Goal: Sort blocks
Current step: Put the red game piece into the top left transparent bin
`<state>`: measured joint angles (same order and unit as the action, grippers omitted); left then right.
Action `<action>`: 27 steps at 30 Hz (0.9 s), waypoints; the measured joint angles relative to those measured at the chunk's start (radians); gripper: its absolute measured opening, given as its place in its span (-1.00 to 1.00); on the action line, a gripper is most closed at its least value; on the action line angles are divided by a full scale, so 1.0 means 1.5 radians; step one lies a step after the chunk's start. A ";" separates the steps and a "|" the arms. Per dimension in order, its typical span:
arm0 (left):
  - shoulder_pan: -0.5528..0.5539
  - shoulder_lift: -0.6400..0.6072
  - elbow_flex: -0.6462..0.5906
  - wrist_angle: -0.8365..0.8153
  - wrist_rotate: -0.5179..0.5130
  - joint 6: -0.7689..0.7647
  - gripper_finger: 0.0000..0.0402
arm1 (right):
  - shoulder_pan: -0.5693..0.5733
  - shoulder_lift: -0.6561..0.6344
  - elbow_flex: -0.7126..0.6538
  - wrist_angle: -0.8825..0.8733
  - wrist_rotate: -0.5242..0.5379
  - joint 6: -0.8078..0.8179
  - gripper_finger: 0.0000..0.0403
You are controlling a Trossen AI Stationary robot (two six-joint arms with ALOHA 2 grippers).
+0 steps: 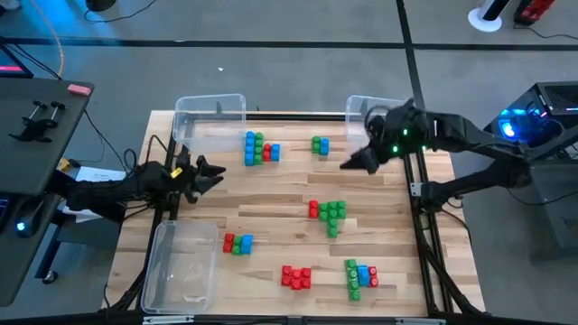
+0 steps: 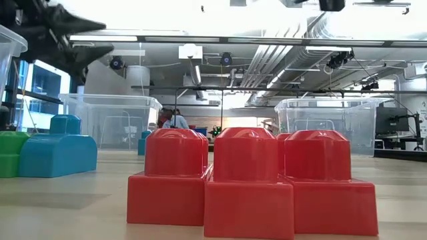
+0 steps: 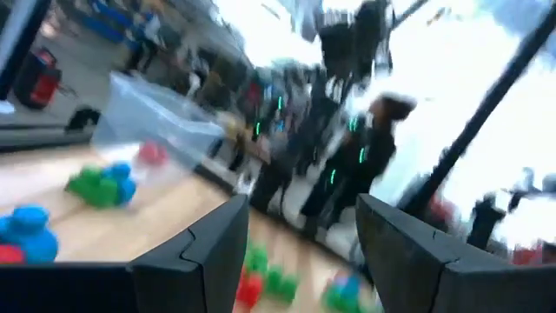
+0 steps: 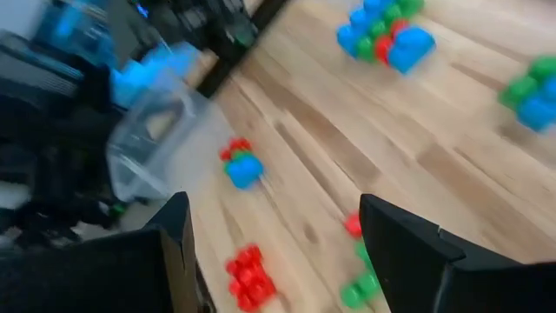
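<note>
Blocks lie in six separate groups on the wooden tabletop [image 1: 271,194]. Near the far edge, between the two far bins, stands a blue, green and red cluster [image 1: 260,148], and beside it toward the right a small green and blue group [image 1: 321,144]. Around the middle of the tabletop is a red and green cluster [image 1: 329,214]. Toward the near edge there are a small red, green and blue group [image 1: 238,243], an all-red cluster [image 1: 296,276] and a green, blue and red cluster [image 1: 361,275]. In the low view the red cluster fills the foreground.

One clear bin [image 1: 209,116] sits at the far left corner, a second clear bin [image 1: 363,111] at the far right corner, partly under the right arm, and a third clear bin [image 1: 183,265] lies along the left edge near the front corner.

The left end effector [image 1: 209,172] hangs over the left edge of the tabletop, between the two left bins, with its fingers [image 3: 204,248] apart and nothing between them. The right end effector [image 1: 354,162] is above the far right part of the tabletop, just in front of the far right bin; its fingers [image 4: 408,235] stand partly open and empty.
</note>
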<state>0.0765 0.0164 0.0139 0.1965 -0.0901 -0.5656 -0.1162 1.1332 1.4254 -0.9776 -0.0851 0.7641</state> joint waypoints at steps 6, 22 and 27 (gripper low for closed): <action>0.000 0.038 0.035 0.092 -0.102 -0.036 -0.01 | 0.097 0.001 0.000 -0.100 0.132 0.031 0.04; 0.000 0.575 0.551 -0.360 -0.067 0.036 -0.01 | 0.134 0.001 -0.001 -0.170 0.168 -0.087 0.04; 0.001 0.685 0.553 -0.210 -0.048 -0.020 -0.01 | 0.161 0.001 -0.001 -0.167 0.167 -0.113 0.04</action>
<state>0.0774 1.0444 0.8428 -0.1190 -0.1624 -0.5961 0.1251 1.1339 1.4246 -1.2280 0.1648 0.5949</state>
